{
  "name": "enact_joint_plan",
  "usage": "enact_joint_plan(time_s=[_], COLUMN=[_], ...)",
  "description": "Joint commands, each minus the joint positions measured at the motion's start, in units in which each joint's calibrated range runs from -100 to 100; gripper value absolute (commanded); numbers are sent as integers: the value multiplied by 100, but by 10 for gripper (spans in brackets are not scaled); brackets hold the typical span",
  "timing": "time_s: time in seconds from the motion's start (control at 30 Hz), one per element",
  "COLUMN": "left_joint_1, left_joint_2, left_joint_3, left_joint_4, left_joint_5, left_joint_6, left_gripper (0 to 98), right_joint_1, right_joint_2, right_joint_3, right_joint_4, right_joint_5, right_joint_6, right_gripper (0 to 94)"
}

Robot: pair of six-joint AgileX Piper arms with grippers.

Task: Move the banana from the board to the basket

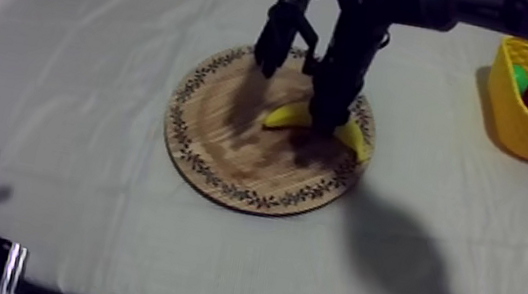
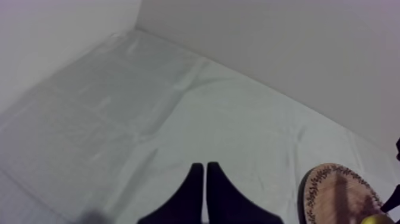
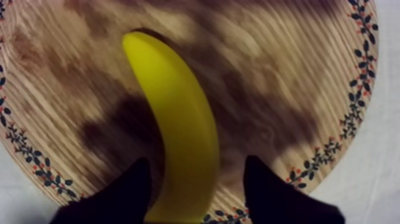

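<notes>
The right gripper (image 3: pixel 196 164) has its jaws spread, one black finger on each side of the banana (image 3: pixel 172 101). The fingers (image 3: pixel 128 190) are low on the round wooden board (image 3: pixel 286 71) and are not clamped: one stands just beside the fruit's flank, while the other shows a strip of bare wood between itself and the peel. Seen from above, the straddle sits at about mid-length of the banana, which lies flat on the half of the board nearer the yellow basket (image 1: pixel 524 130). Both of its ends show past the arm. The banana is a toy, so it is probably light, hollow and fairly stiff, with a smooth, glossy skin that may slip under hard pads. The curved body is likely to pivot if held off-centre. Recommended hold is across the thickest mid-section, square to the long axis, closing gently until both pads bear evenly. A grip near a tapered tip would tend to squeeze the fruit out. The basket stands well apart from the board, at the table's right far edge on the grey-white cloth (image 1: pixel 86 80). The left gripper (image 2: pixel 205 173) has its jaws pressed together on nothing. It is parked over bare cloth, away from the board.
</notes>
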Motion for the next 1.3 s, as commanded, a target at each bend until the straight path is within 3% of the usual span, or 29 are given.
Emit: enact_joint_plan(time_s=[0.0, 0.2, 0.47, 0.7, 0.93, 1.27], left_joint_1=[-1, -1, -1, -1, -1, -1], left_joint_2=[4, 4, 4, 4, 4, 4], left_joint_3=[0, 0, 0, 0, 0, 0], left_joint_4=[-2, -2, -2, -2, -2, -2], left_joint_5=[0, 0, 0, 0, 0, 0], left_joint_6=[0, 0, 0, 0, 0, 0], left_gripper=[1, 1, 1, 1, 1, 1], right_joint_1=[-17, -17, 46, 187, 687, 1787], right_joint_2=[8, 81, -45, -892, -2075, -2851], right_joint_3=[56, 203, 268, 131, 231, 107], right_joint_4=[50, 174, 265, 145, 3, -34], right_joint_5=[33, 14, 96, 653, 1014, 1296], right_joint_6=[-43, -133, -232, -196, -361, -853], right_gripper=[426, 415, 189, 139, 152, 146])
